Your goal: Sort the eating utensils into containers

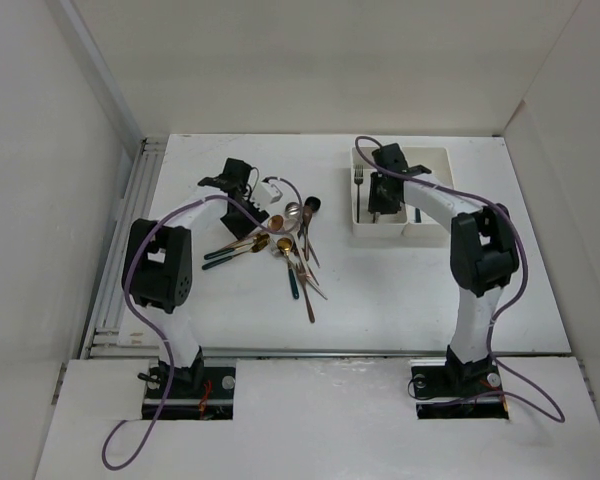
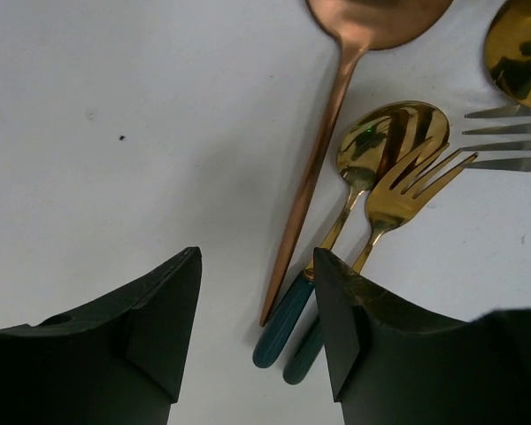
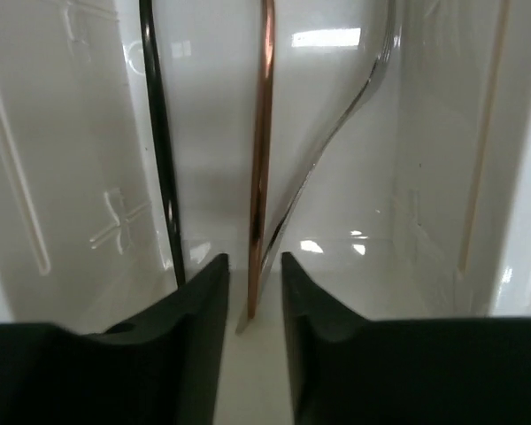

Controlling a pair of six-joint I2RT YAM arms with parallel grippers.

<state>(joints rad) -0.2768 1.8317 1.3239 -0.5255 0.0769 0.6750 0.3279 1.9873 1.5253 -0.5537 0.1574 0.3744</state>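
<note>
Several eating utensils (image 1: 292, 252) lie in a loose pile left of the table's middle. My left gripper (image 1: 253, 213) hangs low over the pile's left side. In the left wrist view that gripper (image 2: 257, 305) is open. Between its fingers lie the end of a copper spoon's handle (image 2: 308, 181) and a teal handle (image 2: 285, 320) of a gold spoon (image 2: 394, 135). A gold fork (image 2: 418, 175) lies beside them. My right gripper (image 1: 378, 207) is down in the left compartment of the white containers (image 1: 435, 155). Its jaws (image 3: 255, 266) stand open around a copper handle (image 3: 262, 150), which lies free beside a silver handle (image 3: 336, 133) and a black handle (image 3: 159, 133).
A silver fork (image 1: 358, 178) lies at the left compartment's far end. White walls close the table in at the back and sides. A metal rail (image 1: 130, 250) runs along the left edge. Silver fork tines (image 2: 506, 137) reach in from the right of the left wrist view.
</note>
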